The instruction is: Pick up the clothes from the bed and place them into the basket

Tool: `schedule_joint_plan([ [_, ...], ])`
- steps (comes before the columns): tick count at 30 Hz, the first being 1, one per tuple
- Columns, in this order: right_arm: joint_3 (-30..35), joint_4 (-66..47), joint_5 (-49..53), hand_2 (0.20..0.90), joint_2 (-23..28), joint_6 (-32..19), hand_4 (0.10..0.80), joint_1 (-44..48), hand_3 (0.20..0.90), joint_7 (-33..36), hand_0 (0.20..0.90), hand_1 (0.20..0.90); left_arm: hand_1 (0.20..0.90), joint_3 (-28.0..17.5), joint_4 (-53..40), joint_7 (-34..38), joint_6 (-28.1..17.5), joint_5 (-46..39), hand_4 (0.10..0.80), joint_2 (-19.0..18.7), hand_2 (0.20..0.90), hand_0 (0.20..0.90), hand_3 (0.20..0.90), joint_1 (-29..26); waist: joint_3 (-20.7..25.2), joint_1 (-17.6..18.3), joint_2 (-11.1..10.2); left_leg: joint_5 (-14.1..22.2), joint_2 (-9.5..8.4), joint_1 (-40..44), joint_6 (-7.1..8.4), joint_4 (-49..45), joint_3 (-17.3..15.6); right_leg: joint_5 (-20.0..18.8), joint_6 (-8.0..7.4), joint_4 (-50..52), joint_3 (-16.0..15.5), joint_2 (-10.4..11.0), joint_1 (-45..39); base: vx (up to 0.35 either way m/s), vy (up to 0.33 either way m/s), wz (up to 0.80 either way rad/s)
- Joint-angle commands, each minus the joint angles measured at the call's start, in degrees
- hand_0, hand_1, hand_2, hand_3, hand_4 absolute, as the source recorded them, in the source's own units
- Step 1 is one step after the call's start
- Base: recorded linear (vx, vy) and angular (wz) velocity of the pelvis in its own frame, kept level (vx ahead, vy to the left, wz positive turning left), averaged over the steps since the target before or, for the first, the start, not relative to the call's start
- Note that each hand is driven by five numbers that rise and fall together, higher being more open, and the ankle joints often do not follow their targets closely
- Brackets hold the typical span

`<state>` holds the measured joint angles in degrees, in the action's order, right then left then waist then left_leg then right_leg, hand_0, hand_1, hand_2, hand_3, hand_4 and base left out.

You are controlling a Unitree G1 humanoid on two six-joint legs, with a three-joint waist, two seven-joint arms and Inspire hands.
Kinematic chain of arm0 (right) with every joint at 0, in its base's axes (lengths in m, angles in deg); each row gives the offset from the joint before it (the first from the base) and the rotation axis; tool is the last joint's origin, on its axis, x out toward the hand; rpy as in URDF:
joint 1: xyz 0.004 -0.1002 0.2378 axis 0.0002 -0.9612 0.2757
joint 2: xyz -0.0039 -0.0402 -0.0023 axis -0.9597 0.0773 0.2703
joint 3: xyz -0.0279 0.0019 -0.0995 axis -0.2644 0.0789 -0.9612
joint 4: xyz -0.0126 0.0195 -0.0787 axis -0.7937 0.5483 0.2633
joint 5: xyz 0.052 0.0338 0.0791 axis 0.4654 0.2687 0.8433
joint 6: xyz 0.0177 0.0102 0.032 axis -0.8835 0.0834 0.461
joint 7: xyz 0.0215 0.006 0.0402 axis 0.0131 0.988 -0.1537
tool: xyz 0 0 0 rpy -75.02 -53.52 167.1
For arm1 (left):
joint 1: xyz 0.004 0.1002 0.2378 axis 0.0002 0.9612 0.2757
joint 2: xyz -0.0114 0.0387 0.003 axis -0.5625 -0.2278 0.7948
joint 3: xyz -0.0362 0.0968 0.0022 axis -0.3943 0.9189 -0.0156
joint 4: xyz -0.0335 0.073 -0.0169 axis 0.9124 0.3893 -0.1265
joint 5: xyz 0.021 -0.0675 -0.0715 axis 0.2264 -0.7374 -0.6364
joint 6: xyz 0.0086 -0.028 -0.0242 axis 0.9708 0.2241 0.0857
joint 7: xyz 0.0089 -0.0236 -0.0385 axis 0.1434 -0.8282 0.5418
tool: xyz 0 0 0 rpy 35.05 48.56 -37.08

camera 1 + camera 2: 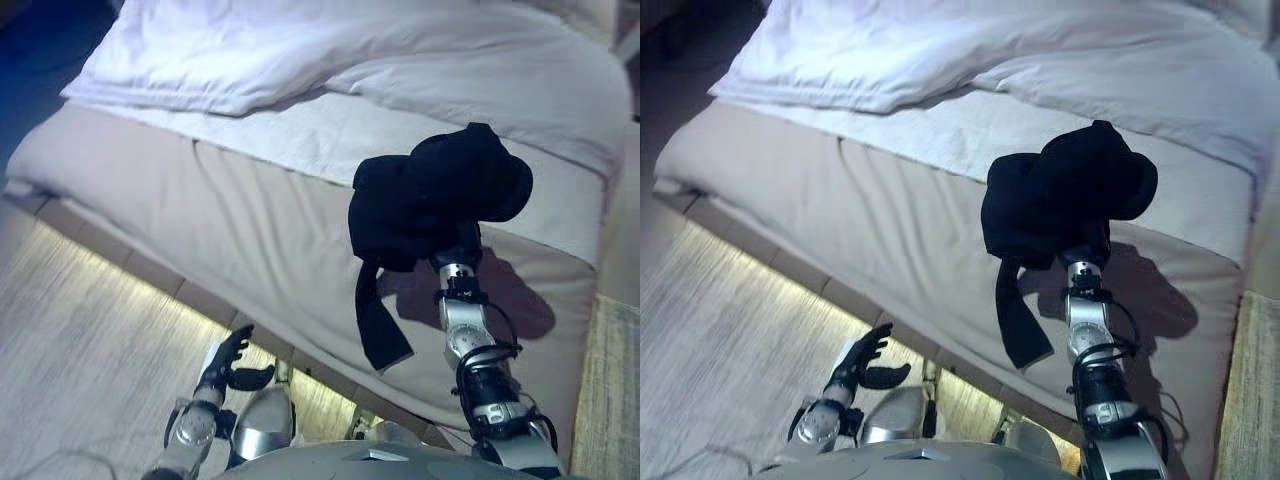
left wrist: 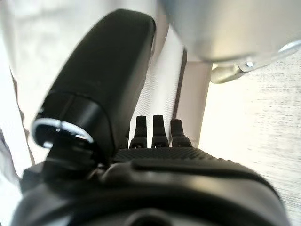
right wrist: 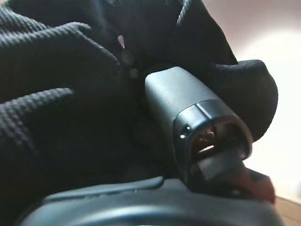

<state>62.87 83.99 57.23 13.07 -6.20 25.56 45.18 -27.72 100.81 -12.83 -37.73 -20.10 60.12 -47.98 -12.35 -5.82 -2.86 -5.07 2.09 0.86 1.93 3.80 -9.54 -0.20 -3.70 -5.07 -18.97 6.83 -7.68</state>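
A black garment (image 1: 430, 195) is bunched over my right hand, held up in front of the bed's side, with a strip of it hanging down (image 1: 378, 325). In the right wrist view my right hand's thumb (image 3: 188, 108) presses into the black ribbed cloth (image 3: 61, 94), with the cloth wrapped around the hand. My left hand (image 1: 228, 365) hangs low over the floor by the bed's foot, fingers straight and empty; it also shows in the left wrist view (image 2: 155, 132).
The bed (image 1: 250, 210) has a beige skirt and a white duvet (image 1: 300, 50) crumpled on top. A lit strip runs under the bed's edge along the wooden floor (image 1: 80, 330). Tan wooden floor (image 1: 615, 400) lies at the right.
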Motion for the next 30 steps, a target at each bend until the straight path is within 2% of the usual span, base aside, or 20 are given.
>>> schedule_joint_plan([
  [1, 2.79, -11.89, -1.17, 0.3, -0.06, -3.66, 0.1, -0.89, 0.2, -6.74, 0.3, 0.3, 0.9, -0.84, 3.29, -0.07, -3.04, 3.55, 0.8, 0.25, 0.9, 0.9, 0.9, -0.58, 6.92, 1.67, 2.85, 2.08, 3.73, 0.0, 2.66, 1.2, -1.85, -0.66, -2.31, 2.27, 2.35, 0.61, 2.6, -0.006, -0.042, -0.16],
  [7, 3.02, -18.1, -4.08, 0.3, -2.17, -5.6, 0.1, -6.21, 0.2, -5.55, 0.3, 0.3, 0.9, -1.7, 3.32, -1.71, -1.02, 5.21, 0.8, 0.64, 0.9, 0.9, 0.9, -2.34, 8.39, 5.57, 2.48, 2.87, 4.67, 3.01, 2.52, 1.2, -3.68, -0.24, -2.09, 2.3, 3.92, 0.17, 1.44, -0.017, -0.06, -0.12],
  [19, 8.69, -25.52, -6.32, 0.3, 0.72, -9.39, 0.1, -8.59, 0.2, -4.27, 0.3, 0.3, 0.9, -0.6, 5.05, -3.13, 0.23, 4.99, 0.8, 1.03, 0.9, 0.9, 0.9, -5.18, 8.67, 9.37, 1.8, 2.21, 7.37, 4.84, 4.0, -0.38, -5.25, 0.56, -1.12, 3.28, 6.79, -1.66, 1.56, -0.019, -0.056, -0.13],
  [21, 9.14, -26.3, -7.11, 0.3, 1.64, -9.38, 0.1, -8.44, 0.2, -2.95, 0.3, 0.3, 0.9, -0.66, 5.29, -3.53, 0.1, 5.56, 0.8, 1.14, 0.9, 0.9, 0.9, -5.32, 8.47, 9.32, 1.17, 3.13, 7.3, 3.85, 4.22, -4.1, -2.96, 0.37, -0.68, 3.66, 7.91, -1.53, 1.97, -0.002, 0.006, -0.18],
  [22, 8.69, -25.97, -7.18, 0.3, 2.1, -9.72, 0.1, -8.28, 0.2, -2.68, 0.3, 0.3, 0.9, -0.39, 5.36, -3.15, -0.15, 5.27, 0.8, 1.4, 0.9, 0.9, 0.9, -5.04, 7.95, 8.7, 0.88, 3.76, 6.96, 2.69, 4.28, -7.39, 0.99, 0.42, -0.44, 4.13, 9.27, -1.5, 1.93, 0.032, 0.016, -0.2],
  [23, 7.83, -25.27, -6.94, 0.3, 2.12, -9.71, 0.1, -7.98, 0.2, -2.75, 0.3, 0.3, 0.9, -0.27, 5.16, -2.36, -0.41, 4.12, 0.8, 1.69, 0.9, 0.9, 0.9, -4.6, 7.51, 7.61, 0.7, 4.2, 5.12, 1.62, 3.69, -9.31, 6.88, 0.13, -0.3, 4.51, 11.16, -1.55, 2.1, 0.029, 0.024, -0.51],
  [24, 7.7, -25.08, -6.94, 0.3, 2.11, -10.09, 0.1, -7.87, 0.2, -2.66, 0.3, 0.3, 0.9, -0.25, 5.1, -2.28, -0.57, 3.9, 0.8, 1.74, 0.9, 0.9, 0.9, -4.56, 7.5, 7.43, 0.61, 4.07, 4.71, 1.23, 3.53, -9.54, 7.81, -0.1, -0.3, 4.55, 11.47, -1.48, 2.33, -0.003, 0.034, -0.83],
  [25, 6.5, -23.92, -5.92, 0.3, 2.17, -10.26, 0.1, -7.53, 0.2, -3.29, 0.3, 0.3, 0.9, -0.61, 4.84, -1.76, -1.0, 2.75, 0.8, 1.91, 0.9, 0.9, 0.9, -4.2, 7.24, 5.99, 0.64, 3.68, 1.18, -0.17, 1.89, -10.01, 14.75, -0.85, -0.28, 4.88, 14.29, -1.66, 2.97, -0.025, 0.056, -1.41],
  [26, 4.33, -21.69, -5.61, 0.3, 1.62, -13.04, 0.1, -6.56, 0.2, -3.1, 0.3, 0.3, 0.9, -0.6, 3.8, -1.34, -1.63, 1.98, 0.8, 1.93, 0.9, 0.9, 0.9, -3.52, 6.9, 3.95, 1.07, 5.88, -2.99, -0.43, -0.55, -7.64, 22.21, -1.08, -0.77, 5.0, 19.04, -2.41, 3.87, -0.015, 0.079, -1.73],
  [27, 3.56, -20.61, -6.09, 0.3, 0.87, -15.09, 0.1, -6.16, 0.2, -2.11, 0.3, 0.3, 0.9, -0.46, 3.47, -1.42, -2.07, 2.57, 0.8, 1.86, 0.9, 0.9, 0.9, -3.3, 6.59, 3.17, 1.62, 5.51, -3.6, -0.7, -1.06, -6.2, 23.47, -1.17, -1.1, 5.41, 20.56, -2.73, 4.52, -0.005, 0.094, -1.98],
  [28, 2.86, -19.32, -7.1, 0.3, -0.14, -17.31, 0.1, -5.76, 0.2, -0.84, 0.3, 0.3, 0.9, -0.42, 3.74, -1.47, -2.34, 3.11, 0.8, 1.76, 0.9, 0.9, 0.9, -3.42, 6.24, 3.06, 1.56, 6.63, -4.27, -0.93, -1.65, -7.71, 23.36, -1.17, -1.67, 6.3, 21.7, -2.05, 5.51, 0.003, 0.121, -1.74],
  [30, 3.06, -18.66, -8.25, 0.3, -1.6, -19.91, 0.1, -5.95, 0.2, 2.74, 0.3, 0.3, 0.9, -0.19, 4.41, -2.66, -2.34, 4.26, 0.8, 1.2, 0.9, 0.9, 0.9, -4.76, 5.99, 3.81, 1.83, 6.81, -3.61, -0.58, -1.98, -6.63, 21.04, -1.5, -2.76, 7.38, 22.28, -1.09, 6.5, -0.018, 0.165, -1.27],
])
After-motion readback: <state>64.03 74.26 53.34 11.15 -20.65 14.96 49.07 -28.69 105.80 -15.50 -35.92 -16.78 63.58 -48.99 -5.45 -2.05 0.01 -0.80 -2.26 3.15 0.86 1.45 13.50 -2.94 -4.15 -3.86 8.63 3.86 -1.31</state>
